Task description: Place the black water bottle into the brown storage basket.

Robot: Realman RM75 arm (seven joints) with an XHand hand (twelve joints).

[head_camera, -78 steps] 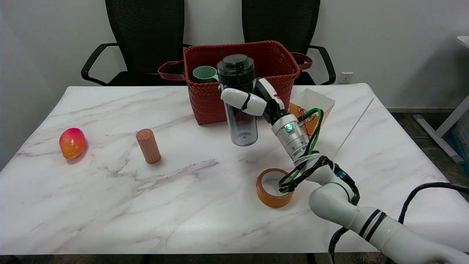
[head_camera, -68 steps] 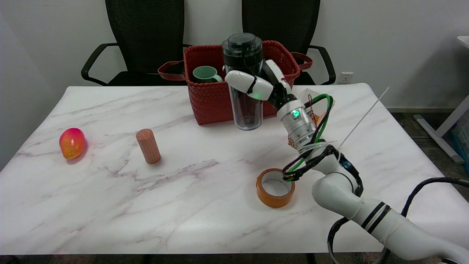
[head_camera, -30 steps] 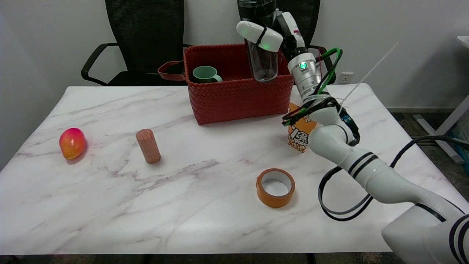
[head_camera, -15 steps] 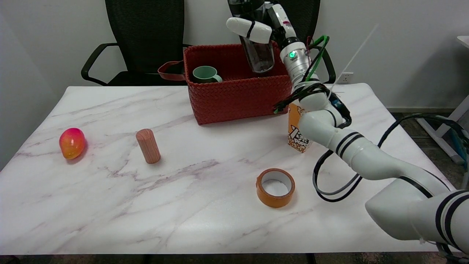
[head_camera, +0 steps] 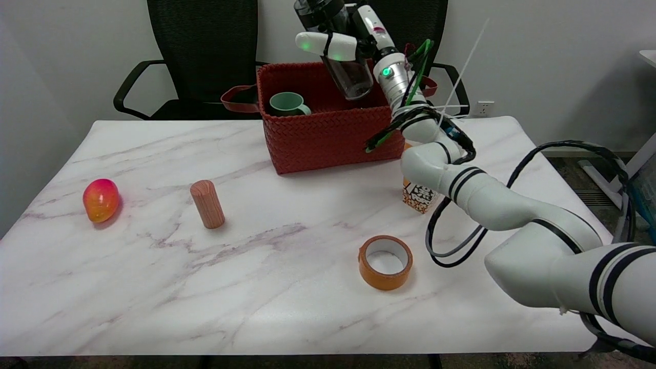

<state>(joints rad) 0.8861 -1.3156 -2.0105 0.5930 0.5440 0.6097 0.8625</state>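
Table (head_camera: pixel 154 287) carries the brown storage basket (head_camera: pixel 333 136), woven, a green mug (head_camera: pixel 288 104) in its left half. Your right robot hand (head_camera: pixel 343 43) is wrapped around the black water bottle (head_camera: pixel 341 51) at mid-body, under the black lid; the bottle hangs tilted in the air above the basket's right half, base lowest. It looks empty and clear-walled: judge it light, rigid, smooth plastic, so likely slippery. Your mid-body hold suits it; the lid end probably weighs more, so expect it to tip on release. Keep it off the mug.
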